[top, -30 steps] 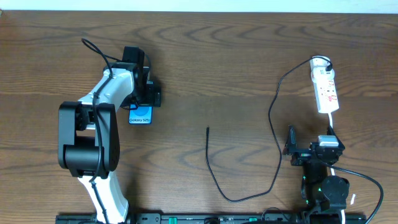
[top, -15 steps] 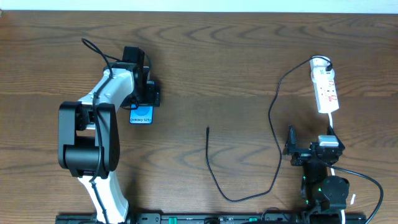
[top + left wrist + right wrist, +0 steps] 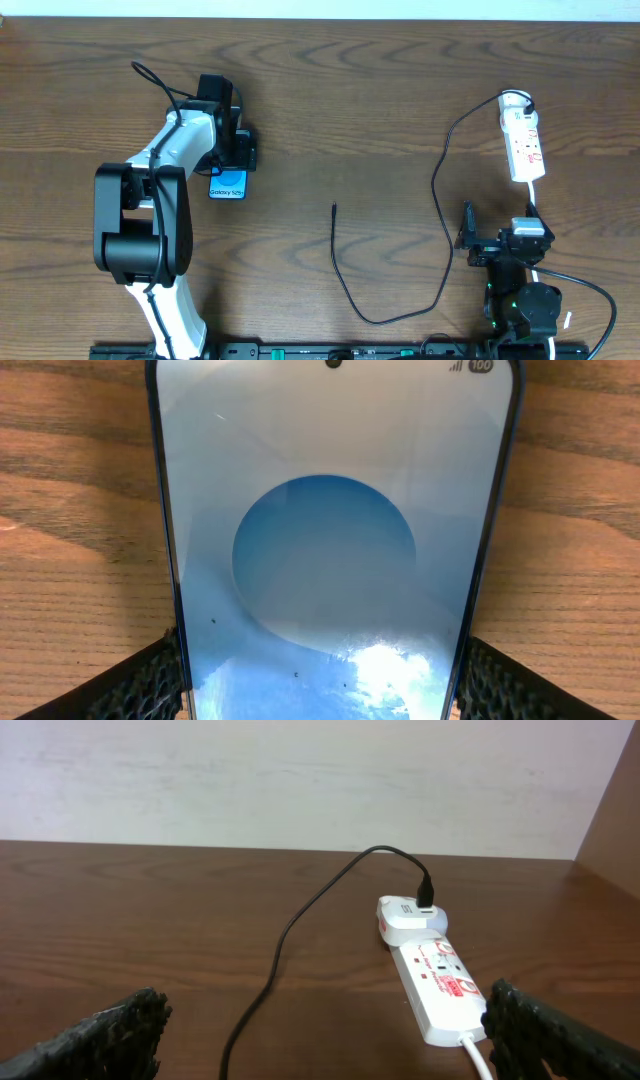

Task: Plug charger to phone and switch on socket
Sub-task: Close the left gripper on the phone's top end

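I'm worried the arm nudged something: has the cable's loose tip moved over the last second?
No. In the overhead view the cable tip lies the same way and just as far left of the power strip as before.

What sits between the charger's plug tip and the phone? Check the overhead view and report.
Nothing visible. Only bare table lies between the plug tip and the phone, which the left end effector grips by its sides. The charger cable trails away from the tip, off that path.
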`<state>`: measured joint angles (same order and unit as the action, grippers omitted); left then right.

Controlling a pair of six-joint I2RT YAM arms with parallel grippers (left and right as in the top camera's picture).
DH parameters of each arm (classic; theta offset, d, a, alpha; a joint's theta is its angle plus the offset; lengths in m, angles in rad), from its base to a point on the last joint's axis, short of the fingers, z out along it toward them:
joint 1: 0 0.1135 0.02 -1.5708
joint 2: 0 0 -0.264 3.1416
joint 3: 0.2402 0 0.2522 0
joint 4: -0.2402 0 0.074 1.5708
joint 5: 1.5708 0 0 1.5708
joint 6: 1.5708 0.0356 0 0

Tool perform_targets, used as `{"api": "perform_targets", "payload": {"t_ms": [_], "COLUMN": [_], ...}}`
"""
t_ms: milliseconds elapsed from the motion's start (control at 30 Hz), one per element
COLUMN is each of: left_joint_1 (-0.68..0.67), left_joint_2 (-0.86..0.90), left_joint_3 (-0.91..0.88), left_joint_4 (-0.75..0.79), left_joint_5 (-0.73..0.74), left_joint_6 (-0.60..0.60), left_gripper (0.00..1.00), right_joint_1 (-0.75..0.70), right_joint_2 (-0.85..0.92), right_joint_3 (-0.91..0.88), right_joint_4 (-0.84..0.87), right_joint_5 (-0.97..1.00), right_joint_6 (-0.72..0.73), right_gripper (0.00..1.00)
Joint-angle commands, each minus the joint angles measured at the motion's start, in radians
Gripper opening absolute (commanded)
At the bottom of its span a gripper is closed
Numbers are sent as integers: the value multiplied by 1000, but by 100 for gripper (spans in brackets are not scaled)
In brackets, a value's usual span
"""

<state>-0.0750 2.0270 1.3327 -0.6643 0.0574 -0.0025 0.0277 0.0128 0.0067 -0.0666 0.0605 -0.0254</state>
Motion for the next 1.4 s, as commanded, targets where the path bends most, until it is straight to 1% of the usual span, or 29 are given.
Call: {"api": "perform_targets", "payload": {"t_ms": [0,133,200,633,767,967,1067,1267,1300,1367], "left_joint_1": [-2,-2,-2,-2,-2,-2,-2,-2,-2,-2], "left_joint_2": [61,61,61,61,61,61,61,61,61,61], "left_joint_3": [-51,-51,-51,-51,-51,-51,-51,-51,-51,-51], "left_joint_4": [-3,-3,-3,-3,-3,-3,-3,-3,-3,-3], "left_joint_5": [-43,-43,-43,-43,-43,-43,-43,-43,-43,-43], "left_joint_6": [6,6,6,6,6,6,6,6,6,6], "left_gripper": [83,82,79,77,72,60,51,19,9,7], "right_joint_1": [6,6,6,6,6,6,6,6,6,6], "right_joint_2": [-7,-7,-7,-7,-7,-7,-7,-7,-7,-7], "right_joint_3": [-1,-1,-1,-1,-1,-1,-1,-1,-1,-1], "right_joint_4": [-3,-4,-3,-3,-4,-3,-3,-4,-4,-3], "right_joint_5": [8,8,8,8,8,8,8,8,8,8], "right_joint_6": [13,13,13,13,13,13,13,13,13,13], "right_gripper": [99,99,99,99,99,99,99,99,99,99]}}
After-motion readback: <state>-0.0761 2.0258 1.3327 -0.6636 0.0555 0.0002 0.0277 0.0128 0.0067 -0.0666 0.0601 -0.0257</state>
